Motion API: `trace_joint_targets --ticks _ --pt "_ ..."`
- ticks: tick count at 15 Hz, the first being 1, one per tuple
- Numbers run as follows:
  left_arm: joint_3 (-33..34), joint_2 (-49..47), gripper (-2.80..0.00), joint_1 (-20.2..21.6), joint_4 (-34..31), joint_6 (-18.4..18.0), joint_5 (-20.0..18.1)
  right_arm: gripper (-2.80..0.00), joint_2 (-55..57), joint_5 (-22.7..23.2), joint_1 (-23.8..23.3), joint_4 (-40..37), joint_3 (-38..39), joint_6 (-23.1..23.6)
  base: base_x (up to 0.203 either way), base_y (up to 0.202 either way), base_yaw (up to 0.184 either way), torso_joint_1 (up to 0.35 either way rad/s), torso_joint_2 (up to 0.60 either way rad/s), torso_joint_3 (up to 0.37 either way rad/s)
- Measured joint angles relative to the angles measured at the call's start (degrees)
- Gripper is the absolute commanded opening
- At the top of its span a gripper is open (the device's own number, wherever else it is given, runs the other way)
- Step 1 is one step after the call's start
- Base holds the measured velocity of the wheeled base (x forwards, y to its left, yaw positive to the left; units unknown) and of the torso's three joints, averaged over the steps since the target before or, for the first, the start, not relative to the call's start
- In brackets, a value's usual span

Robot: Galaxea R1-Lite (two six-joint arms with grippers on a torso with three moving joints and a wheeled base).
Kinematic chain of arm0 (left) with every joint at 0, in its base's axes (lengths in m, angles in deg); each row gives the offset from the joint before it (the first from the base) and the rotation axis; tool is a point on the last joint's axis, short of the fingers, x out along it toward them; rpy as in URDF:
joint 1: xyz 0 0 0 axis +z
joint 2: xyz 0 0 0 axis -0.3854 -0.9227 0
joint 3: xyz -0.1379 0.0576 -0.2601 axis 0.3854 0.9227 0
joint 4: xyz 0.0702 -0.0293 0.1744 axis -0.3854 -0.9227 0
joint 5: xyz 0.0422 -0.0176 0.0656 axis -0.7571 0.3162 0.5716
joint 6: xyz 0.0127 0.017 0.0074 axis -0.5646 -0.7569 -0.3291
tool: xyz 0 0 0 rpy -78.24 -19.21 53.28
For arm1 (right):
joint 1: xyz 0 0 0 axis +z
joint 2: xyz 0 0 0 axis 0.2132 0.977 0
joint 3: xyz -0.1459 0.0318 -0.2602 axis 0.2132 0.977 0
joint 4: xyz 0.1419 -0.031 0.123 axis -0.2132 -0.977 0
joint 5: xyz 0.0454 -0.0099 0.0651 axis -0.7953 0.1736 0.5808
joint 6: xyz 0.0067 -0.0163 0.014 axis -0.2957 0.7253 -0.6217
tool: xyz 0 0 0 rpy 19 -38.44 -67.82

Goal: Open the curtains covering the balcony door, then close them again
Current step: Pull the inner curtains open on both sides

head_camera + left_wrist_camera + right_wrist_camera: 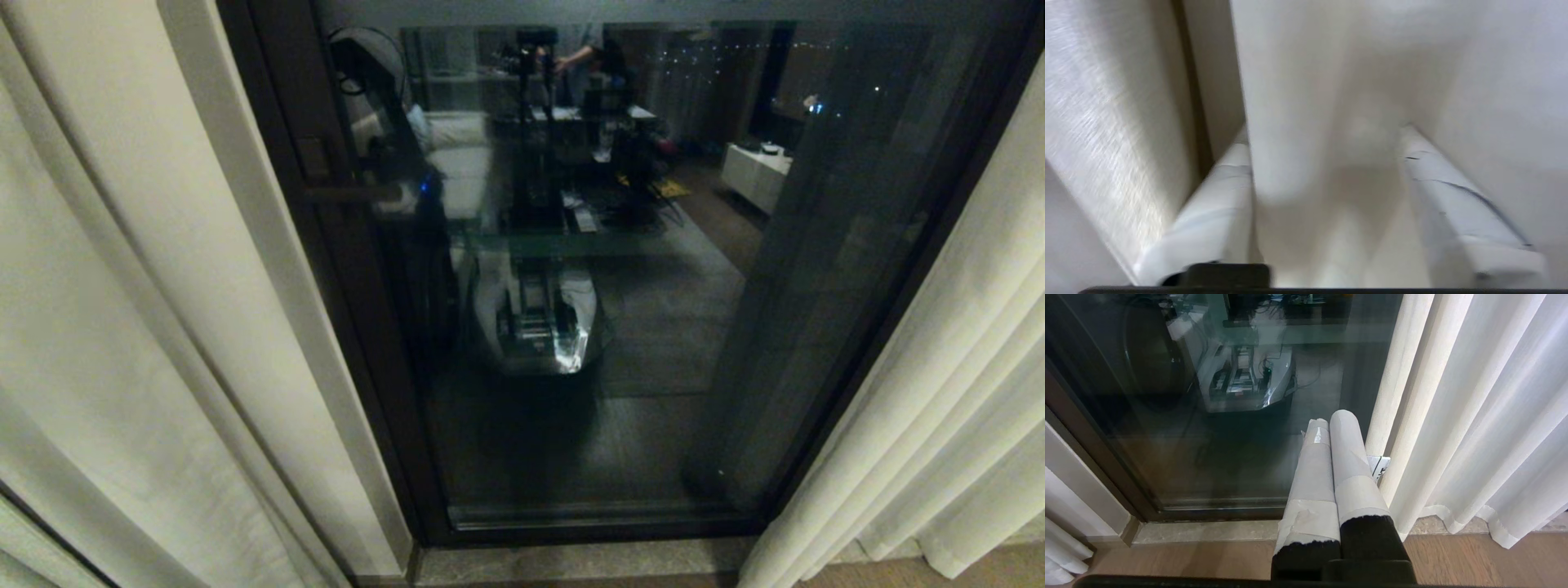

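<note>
The balcony door [653, 327] stands uncovered, a dark glass pane in a dark frame with a lever handle [343, 194]. The cream curtains hang bunched at both sides, one panel on the left [122, 327] and one on the right [939, 392]. Neither arm shows in the head view. In the left wrist view my left gripper [1323, 134] is open, its taped fingers [1216, 204] spread wide with a loose fold of curtain [1290, 102] lying between them. My right gripper [1331, 418] is shut on nothing, parked low beside the right curtain [1474, 416], in front of the door glass [1167, 437].
A stone sill [1208, 531] runs under the door, with wood floor [1167, 555] in front of it. A small white tag [1381, 465] sticks out at the right curtain's edge. The glass reflects the room and the robot's base.
</note>
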Motion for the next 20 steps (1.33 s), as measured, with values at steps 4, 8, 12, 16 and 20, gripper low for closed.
trace_joint_targets --ticks 4,8,12,16,20 --pt "8.6 8.1 0.0 -1.9 0.2 0.0 0.0 -2.8 0.0 0.0 0.0 0.0 0.0 0.0 0.0 0.0 0.0 0.0 0.0 0.0" --pt "20.2 18.4 0.0 -4.4 0.3 0.0 0.0 -2.8 0.0 0.0 0.0 0.0 0.0 0.0 0.0 0.0 0.0 0.0 0.0 0.0" --pt "32.8 28.5 -2.8 -7.4 0.3 -0.1 1.5 -2.8 0.0 0.0 0.0 0.0 0.0 0.0 0.0 0.0 0.0 0.0 0.0 0.0" --pt "41.7 36.8 -2.8 -10.4 0.0 -0.2 4.1 -2.8 0.0 0.0 0.0 0.0 0.0 0.0 0.0 0.0 0.0 0.0 0.0 0.0" --pt "44.6 41.4 -2.8 -12.3 -1.9 -0.2 4.2 -2.8 0.0 0.0 0.0 0.0 0.0 0.0 0.0 0.0 0.0 0.0 0.0 0.0"
